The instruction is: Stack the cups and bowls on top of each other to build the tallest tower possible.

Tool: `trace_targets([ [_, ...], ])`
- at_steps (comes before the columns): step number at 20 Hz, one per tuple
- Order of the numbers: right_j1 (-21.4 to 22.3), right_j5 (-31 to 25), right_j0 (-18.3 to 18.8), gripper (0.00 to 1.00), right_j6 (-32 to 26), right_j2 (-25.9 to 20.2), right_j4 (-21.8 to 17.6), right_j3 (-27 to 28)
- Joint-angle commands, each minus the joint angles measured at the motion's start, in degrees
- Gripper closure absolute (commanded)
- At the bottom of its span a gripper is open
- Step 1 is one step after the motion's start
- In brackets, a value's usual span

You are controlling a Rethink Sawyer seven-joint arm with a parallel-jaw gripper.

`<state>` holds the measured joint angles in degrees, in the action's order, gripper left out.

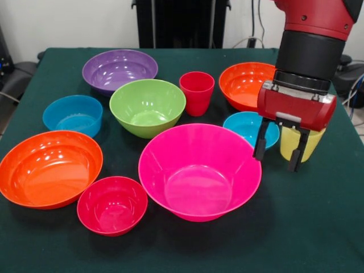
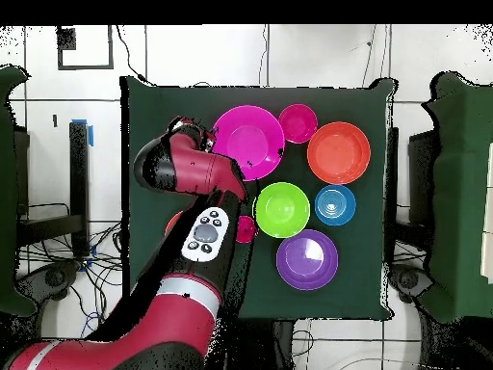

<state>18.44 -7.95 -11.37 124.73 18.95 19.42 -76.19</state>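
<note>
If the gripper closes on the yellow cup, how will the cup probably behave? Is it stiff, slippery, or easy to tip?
The yellow cup looks like thin plastic, so it is probably light and may flex slightly when squeezed. It is taller than wide, so a sideways push could tip it. The open gripper hangs in front of it.

Bare cloth [image 1: 318, 227] beside pink bowl [image 1: 199, 170]
</note>
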Motion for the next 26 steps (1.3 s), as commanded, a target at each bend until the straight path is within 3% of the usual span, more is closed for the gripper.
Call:
trace_targets([
  [1,-1.26,-6.67,0.21,0.0,0.11,-3.88,-5.01,0.79],
  [18,0.59,-5.4,1.57,0.0,-0.86,-5.24,-7.43,-1.77],
  [26,1.84,-4.81,3.27,0.0,-1.84,-6.37,-10.87,-2.86],
])
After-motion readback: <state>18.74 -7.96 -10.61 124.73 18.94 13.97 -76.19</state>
